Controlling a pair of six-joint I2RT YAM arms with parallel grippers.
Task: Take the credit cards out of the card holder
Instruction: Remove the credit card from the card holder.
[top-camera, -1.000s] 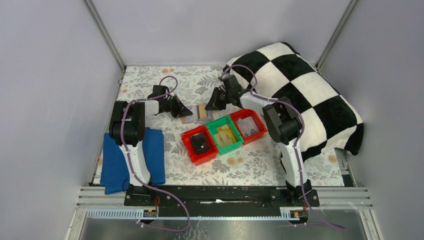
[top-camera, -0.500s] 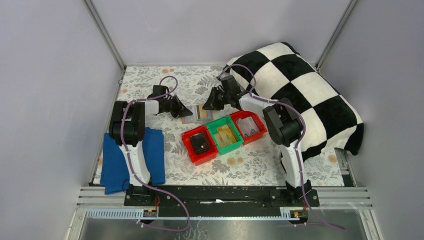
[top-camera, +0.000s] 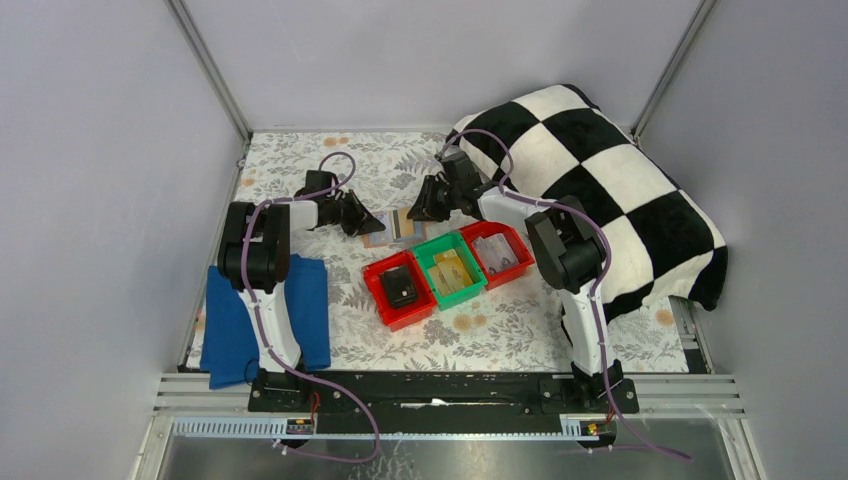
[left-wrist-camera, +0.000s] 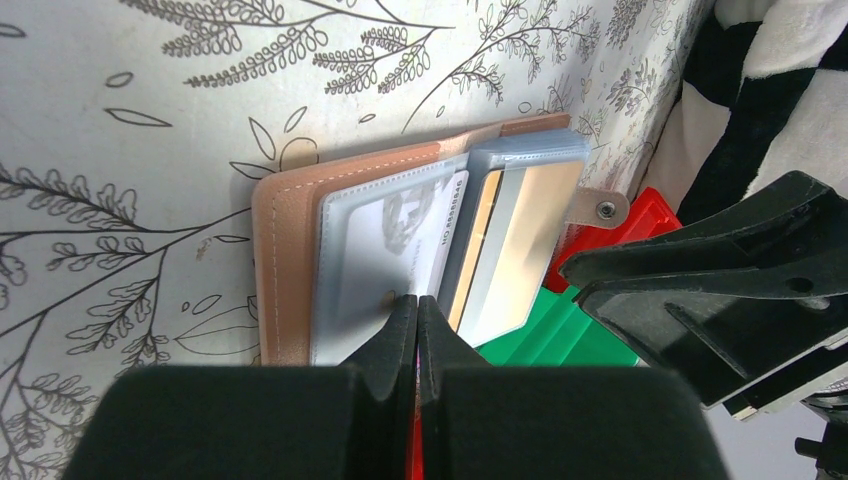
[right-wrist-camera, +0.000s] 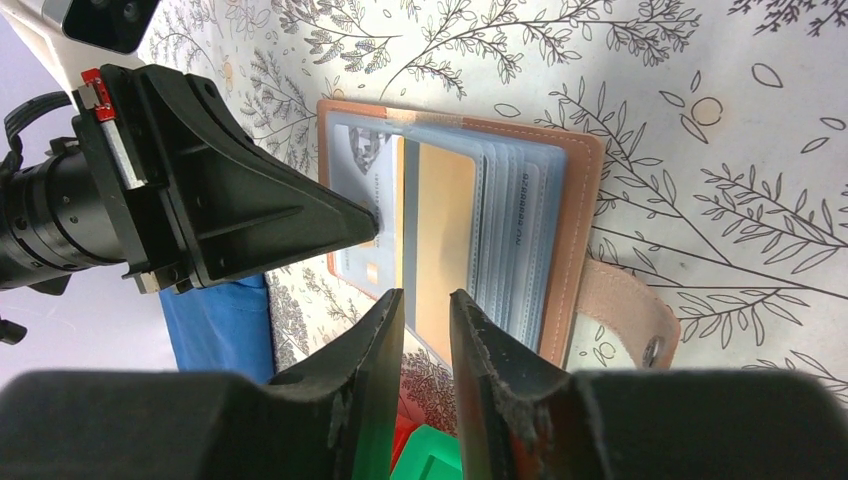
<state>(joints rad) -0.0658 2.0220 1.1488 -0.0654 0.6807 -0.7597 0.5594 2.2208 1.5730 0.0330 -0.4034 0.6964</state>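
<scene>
Nothing fully legible. One sideways line of small dark capitals on the foremost of the credit cards in the card holder, toward 3 o'clock on its face, too blurred to read. Faint grey emblem beside it.

The salmon-pink card holder lies open and flat on the desk, far of centre. The credit cards are tucked in its clear sleeves.

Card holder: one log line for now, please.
holder: open flat on table | left gripper: shut, tips pressing holder | right gripper: open at gold card edge | gold card: in holder
</scene>
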